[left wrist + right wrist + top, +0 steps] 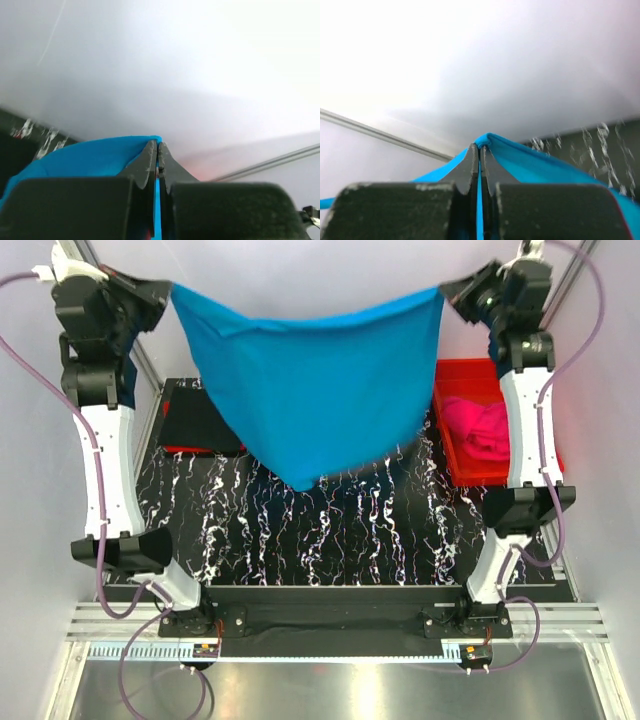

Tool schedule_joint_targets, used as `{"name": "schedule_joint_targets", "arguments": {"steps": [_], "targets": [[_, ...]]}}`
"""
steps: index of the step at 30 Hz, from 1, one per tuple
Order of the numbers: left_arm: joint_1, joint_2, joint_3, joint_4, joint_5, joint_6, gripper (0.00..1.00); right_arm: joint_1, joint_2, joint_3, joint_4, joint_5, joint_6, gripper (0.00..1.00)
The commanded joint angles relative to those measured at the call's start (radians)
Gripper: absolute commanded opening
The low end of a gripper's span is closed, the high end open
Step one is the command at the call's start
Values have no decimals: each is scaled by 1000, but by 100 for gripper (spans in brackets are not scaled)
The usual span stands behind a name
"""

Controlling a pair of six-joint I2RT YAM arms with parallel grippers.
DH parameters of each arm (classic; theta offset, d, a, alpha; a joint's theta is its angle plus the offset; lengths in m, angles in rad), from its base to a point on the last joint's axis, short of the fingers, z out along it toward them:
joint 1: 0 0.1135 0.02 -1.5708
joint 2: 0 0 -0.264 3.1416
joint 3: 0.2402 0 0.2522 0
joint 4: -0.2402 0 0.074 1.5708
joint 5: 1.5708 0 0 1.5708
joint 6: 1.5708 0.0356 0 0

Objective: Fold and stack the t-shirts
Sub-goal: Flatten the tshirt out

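Note:
The turquoise-blue t-shirt (pixel 310 390) hangs stretched in the air between both grippers, its lowest point just above the table. My left gripper (pixel 168 290) is shut on its left top corner; the cloth (pixel 90 157) shows pinched between the jaws in the left wrist view. My right gripper (pixel 446 292) is shut on the right top corner, cloth (pixel 540 162) pinched there too. The hot pink t-shirt (pixel 480 427) lies crumpled in the red bin (pixel 462 375). The black folded t-shirt (pixel 195 418) lies flat at the back left, partly hidden by the blue shirt.
The table top (pixel 350 530) is black with white marbling. The red bin stands at the back right beside the right arm. A red edge shows under the black shirt. White walls close in on the left, right and back.

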Motion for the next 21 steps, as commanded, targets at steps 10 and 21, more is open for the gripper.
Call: {"name": "schedule_joint_targets", "arguments": {"steps": [10, 21], "targets": [[10, -421, -33, -28, -39, 85, 0, -5, -447, -102, -125, -1, -143, 0], [-1, -773, -122, -257, -151, 104, 0, -5, -844, -239, -412, 104, -200, 0]]}}
